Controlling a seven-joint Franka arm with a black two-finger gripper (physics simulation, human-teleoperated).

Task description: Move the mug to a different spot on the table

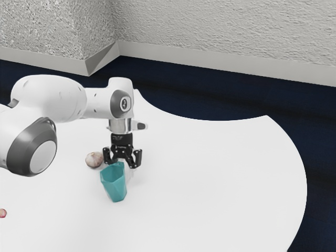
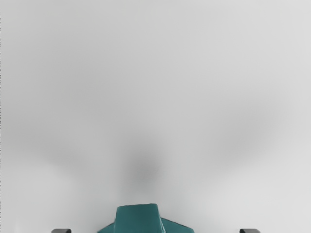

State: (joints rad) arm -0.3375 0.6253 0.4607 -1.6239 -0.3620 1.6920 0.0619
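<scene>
I see 1 pale rounded lump [image 1: 94,159]; well apart, 1 small pinkish thing [image 1: 2,212]; dark floor [image 1: 236,100], rough grey wall [image 1: 220,26] beyond.

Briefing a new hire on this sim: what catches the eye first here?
The teal mug stands on the white table, in the exterior view's left half, with the white arm's black tool open right over it. Next comes a small brownish lump lying beside the mug, toward the exterior view's left.

- Mug [image 1: 114,181]: teal, smooth, faceted, low sheen.
- Worktop [image 1: 220,173]: white, smooth, matt.
- Wall [image 1: 210,26]: grey, rough, grainy plaster look.
- Hand [image 1: 122,161]: black, matt, plastic-like.
- Arm casing [image 1: 52,102]: white, smooth, glossy.
</scene>
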